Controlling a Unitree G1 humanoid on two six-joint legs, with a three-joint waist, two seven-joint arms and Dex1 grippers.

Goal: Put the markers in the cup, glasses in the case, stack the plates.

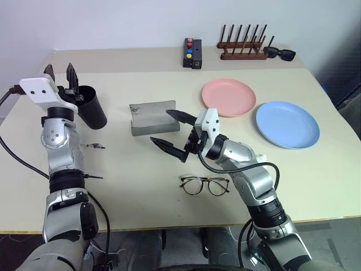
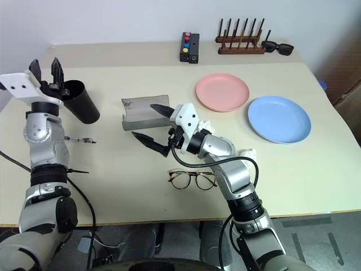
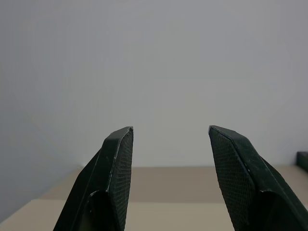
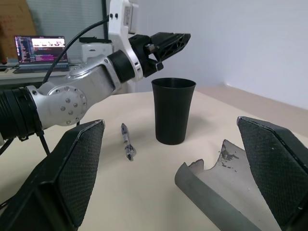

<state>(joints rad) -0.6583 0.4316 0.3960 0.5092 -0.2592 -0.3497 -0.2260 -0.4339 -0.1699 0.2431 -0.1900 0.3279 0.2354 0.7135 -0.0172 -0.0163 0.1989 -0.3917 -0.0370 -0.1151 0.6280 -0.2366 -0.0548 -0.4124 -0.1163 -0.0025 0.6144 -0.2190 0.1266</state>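
The cup (image 1: 92, 108) stands upright on the worktop (image 1: 141, 186) at its left side. The left hand (image 1: 61, 74) hangs just above the cup's rim, its two fingers apart with nothing between them. The right wrist view shows that hand from the side, over the cup's mouth and clear of it. The left wrist view looks past its own fingers (image 3: 115, 163) at the wall, with a gap between them.

One pen (image 1: 92, 146) lies flat on the worktop near the cup, on the side toward the robot. In the head views the left arm partly covers it; the right wrist view shows it whole (image 4: 127, 142), lying beside the cup's foot and not touching it.

The case (image 1: 151, 118) lies open in the middle of the worktop, its lid raised. The right hand (image 1: 171, 132) hovers at the case's near right corner, fingers spread wide, holding nothing. The right wrist view shows the lid's edge (image 4: 211, 192) chipped and worn.

The glasses (image 1: 204, 185) lie on the worktop near the front edge, below the right forearm.

The pink plate (image 1: 228, 97) and the blue plate (image 1: 287, 124) lie side by side at the right, apart, not stacked.

At the far edge stand a small black box with coloured buttons (image 1: 192, 53), a wooden rack (image 1: 242, 46) and black sunglasses (image 1: 280, 53).
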